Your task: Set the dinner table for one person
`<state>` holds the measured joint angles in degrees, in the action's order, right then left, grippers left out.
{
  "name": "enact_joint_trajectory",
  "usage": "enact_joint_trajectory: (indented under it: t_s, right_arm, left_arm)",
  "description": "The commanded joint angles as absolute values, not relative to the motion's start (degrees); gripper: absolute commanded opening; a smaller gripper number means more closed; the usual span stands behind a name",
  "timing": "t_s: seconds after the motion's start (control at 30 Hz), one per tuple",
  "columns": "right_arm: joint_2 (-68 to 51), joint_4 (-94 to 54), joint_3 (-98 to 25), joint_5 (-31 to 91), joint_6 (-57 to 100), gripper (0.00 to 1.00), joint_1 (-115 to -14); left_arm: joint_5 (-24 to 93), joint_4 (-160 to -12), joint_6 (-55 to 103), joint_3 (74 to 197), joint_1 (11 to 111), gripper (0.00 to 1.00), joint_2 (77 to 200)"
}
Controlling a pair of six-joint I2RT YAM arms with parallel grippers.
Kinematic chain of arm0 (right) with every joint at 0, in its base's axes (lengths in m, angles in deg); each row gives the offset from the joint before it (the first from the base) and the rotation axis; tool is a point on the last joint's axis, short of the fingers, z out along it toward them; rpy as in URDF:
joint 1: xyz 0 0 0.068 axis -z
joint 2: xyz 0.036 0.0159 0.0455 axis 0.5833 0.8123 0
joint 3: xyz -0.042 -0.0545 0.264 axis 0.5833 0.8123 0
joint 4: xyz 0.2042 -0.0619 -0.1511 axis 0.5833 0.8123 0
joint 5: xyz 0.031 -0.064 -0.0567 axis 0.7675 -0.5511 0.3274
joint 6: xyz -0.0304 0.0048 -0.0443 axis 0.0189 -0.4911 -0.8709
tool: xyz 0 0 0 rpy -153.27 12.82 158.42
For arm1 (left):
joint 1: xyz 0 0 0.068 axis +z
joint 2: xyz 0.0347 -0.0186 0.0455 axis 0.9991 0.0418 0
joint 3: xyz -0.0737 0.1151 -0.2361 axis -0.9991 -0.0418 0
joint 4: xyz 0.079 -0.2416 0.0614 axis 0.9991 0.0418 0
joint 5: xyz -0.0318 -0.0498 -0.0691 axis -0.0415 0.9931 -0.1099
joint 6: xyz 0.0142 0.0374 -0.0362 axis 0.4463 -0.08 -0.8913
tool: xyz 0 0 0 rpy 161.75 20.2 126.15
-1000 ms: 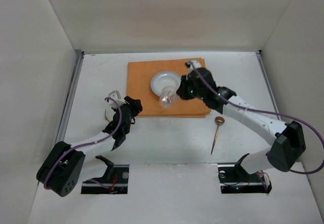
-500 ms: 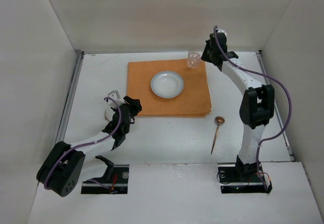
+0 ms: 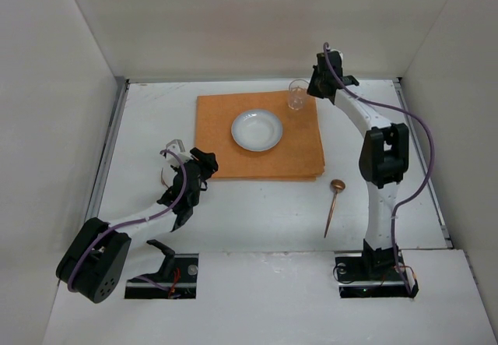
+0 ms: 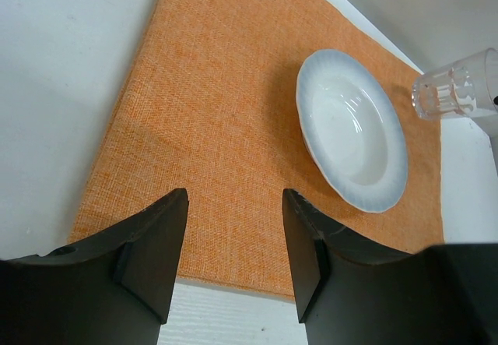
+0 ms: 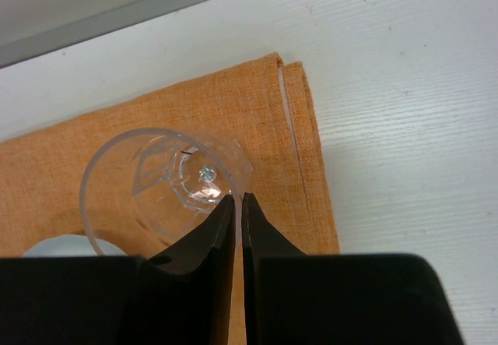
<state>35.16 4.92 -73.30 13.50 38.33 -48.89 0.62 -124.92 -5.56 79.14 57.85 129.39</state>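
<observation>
The white dinner table [image 3: 257, 212] holds an orange mat [image 3: 222, 131] with a white plate [image 3: 257, 130] on it. My right gripper [image 3: 311, 88] is shut on the rim wall of a clear glass [image 3: 296, 94] at the mat's far right corner. In the right wrist view one finger is inside the glass [image 5: 156, 189] and one outside, at my gripper [image 5: 237, 201]. I cannot tell whether the glass rests on the mat. My left gripper [image 3: 206, 162] is open and empty at the mat's near left corner [image 4: 233, 244], facing the plate [image 4: 354, 139].
A brown spoon [image 3: 333, 205] lies on the table right of the mat, bowl end toward the mat. A pale thin item [image 3: 166, 166] sits by the left arm, partly hidden. Metal rails run along the table's left [image 3: 109, 150] and right [image 3: 416, 142] sides.
My right arm carried the glass from over the plate to the mat's far right corner, and has since shifted slightly. The left arm has not moved.
</observation>
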Motion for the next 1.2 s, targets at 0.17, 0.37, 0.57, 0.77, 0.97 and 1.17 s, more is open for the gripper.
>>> enact_joint_trajectory:
  t_s: [0.17,0.37,0.57,0.77,0.97,1.17]
  right_arm:
    - [37.68,7.96,-77.94,9.29,36.29,0.12,-49.26]
    - [39.79,9.19,-80.32,10.17,35.15,0.29,-49.26]
    - [38.39,8.93,-81.28,11.13,35.59,0.49,-49.26]
    - [31.37,8.32,-76.73,12.35,36.46,0.5,-49.26]
    - [9.34,-6.07,-46.02,10.88,42.7,0.46,-49.26]
    - [-14.58,-12.43,-12.52,2.53,50.61,0.12,-50.4]
  left_arm:
    - [0.25,-127.43,-5.13,79.46,58.21,0.5,129.79]
    - [0.26,-127.43,-5.22,79.37,58.3,0.5,129.71]
    - [0.26,-127.43,-5.22,79.55,58.38,0.51,130.23]
    - [0.34,-127.43,-5.3,79.55,58.38,0.51,130.32]
    - [1.31,-127.44,-5.3,80.25,57.68,0.51,131.46]
    - [2.1,-127.79,-5.92,80.16,57.24,0.51,131.38]
